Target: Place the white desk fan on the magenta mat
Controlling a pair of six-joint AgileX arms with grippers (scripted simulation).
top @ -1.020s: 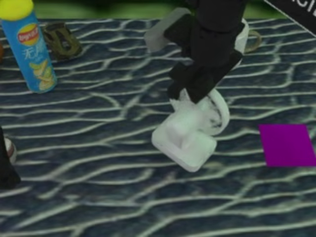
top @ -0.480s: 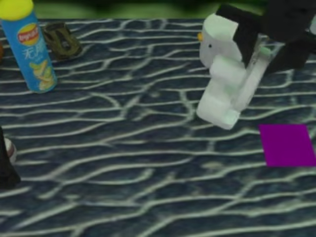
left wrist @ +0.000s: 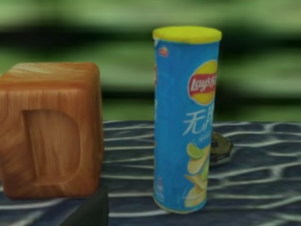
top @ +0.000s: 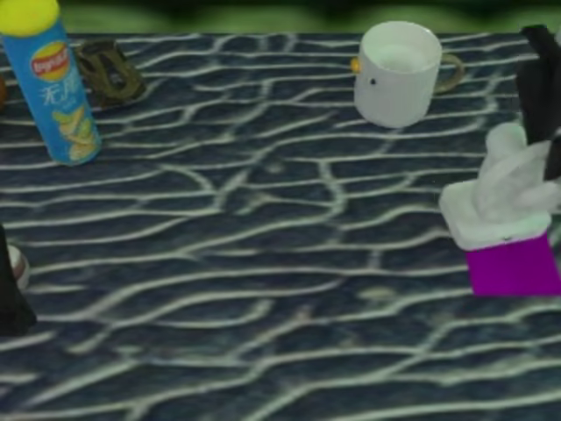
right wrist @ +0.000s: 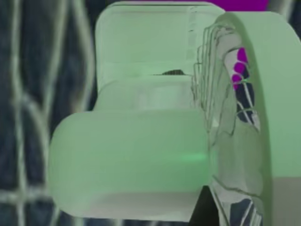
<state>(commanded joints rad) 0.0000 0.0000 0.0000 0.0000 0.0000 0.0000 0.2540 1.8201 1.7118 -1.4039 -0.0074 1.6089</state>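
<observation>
The white desk fan (top: 498, 203) is at the table's right side, its square base over the far edge of the magenta mat (top: 517, 270). I cannot tell if the base touches the mat. My right gripper (top: 536, 132) comes down from the far right and is shut on the fan's head. In the right wrist view the fan (right wrist: 141, 155) fills the picture, with the motor hub near, the base beyond and the wire cage beside it. A strip of the mat (right wrist: 240, 4) shows past the base. My left gripper (top: 9, 303) is parked at the left edge, open, one finger (left wrist: 91, 209) showing.
A white mug (top: 399, 72) stands at the back, left of the fan. A blue Lay's can (top: 53, 83) and a dark olive object (top: 110, 72) are at the back left. A wooden block (left wrist: 51, 129) stands beside the can (left wrist: 186, 117).
The right gripper has carried the fan from the table's middle, up and over to the right, down to the magenta mat's far edge. The mug is uncovered now. The left arm has not moved.
</observation>
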